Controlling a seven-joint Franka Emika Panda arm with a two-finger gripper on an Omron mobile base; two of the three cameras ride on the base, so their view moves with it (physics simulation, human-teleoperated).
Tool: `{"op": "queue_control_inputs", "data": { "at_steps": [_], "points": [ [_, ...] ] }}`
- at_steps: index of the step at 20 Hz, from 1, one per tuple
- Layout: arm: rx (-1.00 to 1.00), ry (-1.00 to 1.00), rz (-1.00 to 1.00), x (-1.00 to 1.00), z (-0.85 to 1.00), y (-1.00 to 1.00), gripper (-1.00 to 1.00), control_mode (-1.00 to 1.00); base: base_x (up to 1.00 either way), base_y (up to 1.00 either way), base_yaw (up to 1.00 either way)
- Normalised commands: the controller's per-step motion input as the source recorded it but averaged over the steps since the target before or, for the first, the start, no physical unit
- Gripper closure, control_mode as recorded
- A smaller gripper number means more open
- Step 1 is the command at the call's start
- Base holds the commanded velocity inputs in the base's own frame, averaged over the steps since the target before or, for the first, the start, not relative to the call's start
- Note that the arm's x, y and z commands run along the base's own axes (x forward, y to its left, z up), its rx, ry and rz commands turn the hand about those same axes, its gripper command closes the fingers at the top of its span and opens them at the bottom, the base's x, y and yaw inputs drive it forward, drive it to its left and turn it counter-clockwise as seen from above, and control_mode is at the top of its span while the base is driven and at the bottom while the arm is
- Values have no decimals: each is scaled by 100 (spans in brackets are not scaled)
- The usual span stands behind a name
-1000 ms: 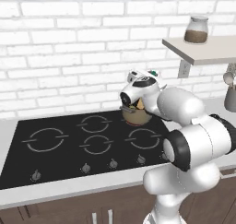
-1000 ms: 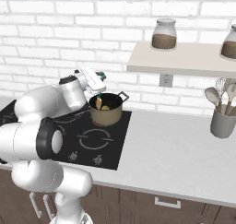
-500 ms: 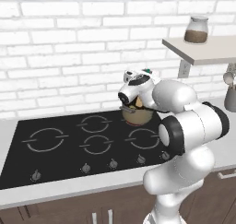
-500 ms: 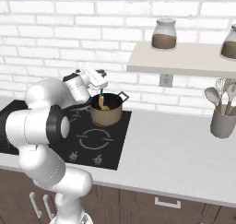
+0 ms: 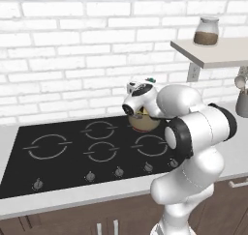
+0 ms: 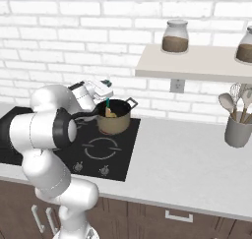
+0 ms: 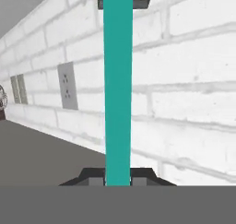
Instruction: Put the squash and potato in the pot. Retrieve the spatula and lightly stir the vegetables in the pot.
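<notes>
Up front, the left base view has the white arm bent over the back right of the black glass cooktop (image 5: 72, 152), its gripper (image 5: 137, 114) low over the round tan-brass pot (image 5: 144, 123) that stands on the rear right burner. The arm's hand covers most of the pot's mouth, so what lies inside cannot be told from this side. A glass jar of brown contents (image 5: 207, 32) stands on the pale wall shelf (image 5: 218, 52) up to the right.

Seen in the right base view, the same pot (image 6: 114, 119) sits at the back right corner of the cooktop (image 6: 106, 152), one thin loop handle poking out to the right. The gripper (image 6: 107, 99) hangs just above the rim, pinched on the teal handle of a spatula (image 6: 110, 110) whose tan blade dips into the dark inside of the pot. No yellow squash can be made out in there; it is too small or hidden. Two glass jars (image 6: 175, 36) rest on the shelf (image 6: 197, 63), and a grey utensil cup (image 6: 238, 130) with spoons and a whisk stands on the light counter (image 6: 197, 169) well to the right.

Close in, the hand view has the two dark fingertips (image 7: 94, 178) pressed tight against the teal spatula handle (image 7: 118, 89), which runs straight up the middle, a white brick wall (image 7: 184, 94) behind it.
</notes>
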Motion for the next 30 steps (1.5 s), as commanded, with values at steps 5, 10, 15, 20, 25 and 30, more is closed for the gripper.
{"op": "queue_control_inputs", "data": {
  "at_steps": [5, 10, 15, 20, 25, 30],
  "points": [
    [-11, 16, 4, 30, -67, 20, 100, -100, 0, 0, 0],
    [-4, 3, 1, 26, -60, 7, 100, -100, 0, 0, 0],
    [-8, -10, 0, 10, -46, 1, 100, -100, 0, 0, 0],
    [-9, -25, 0, 0, -28, 0, 100, -100, 0, 0, 0],
    [-7, -17, 0, 12, -28, 0, 100, -100, 0, 0, 0],
    [-5, -7, 0, 11, -14, 0, 100, -100, 0, 0, 0]
  ]
}}
